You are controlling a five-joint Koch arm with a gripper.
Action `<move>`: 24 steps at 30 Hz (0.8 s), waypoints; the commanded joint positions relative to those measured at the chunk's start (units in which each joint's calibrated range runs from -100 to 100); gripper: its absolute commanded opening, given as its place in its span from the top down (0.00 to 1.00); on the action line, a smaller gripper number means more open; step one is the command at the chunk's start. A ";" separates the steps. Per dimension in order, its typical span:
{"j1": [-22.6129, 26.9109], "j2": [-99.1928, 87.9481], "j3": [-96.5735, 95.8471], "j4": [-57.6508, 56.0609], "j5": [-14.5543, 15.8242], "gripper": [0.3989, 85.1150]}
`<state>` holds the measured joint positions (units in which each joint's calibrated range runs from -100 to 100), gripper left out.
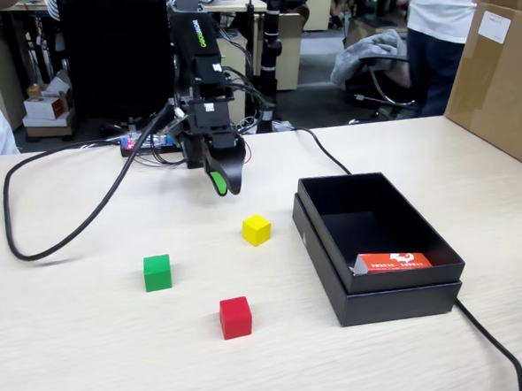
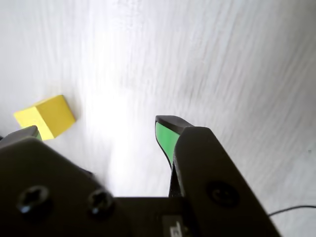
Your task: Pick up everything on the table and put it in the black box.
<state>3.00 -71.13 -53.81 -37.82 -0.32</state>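
The worktop (image 1: 75, 344) is a large flat surface of pale beige wood grain; in the wrist view it looks almost white under strong light. Three small cubes lie directly on it, well apart from each other. The yellow cube (image 1: 256, 230) is nearest to the black box (image 1: 387, 301). The green cube (image 1: 157, 272) lies to the left in the fixed view, and the red cube (image 1: 235, 317) is closest to the camera. The black box rests on the right part of the worktop. A thick black cable (image 1: 59, 236) curves over the left side, and another cable (image 1: 500, 352) runs from the box corner to the front right edge. A big brown carton (image 1: 507, 86) stands at the far right.
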 commanded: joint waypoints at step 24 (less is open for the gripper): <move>3.71 57.42 51.82 -29.69 -0.88 0.46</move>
<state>6.76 -13.66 -5.61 -65.93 -0.61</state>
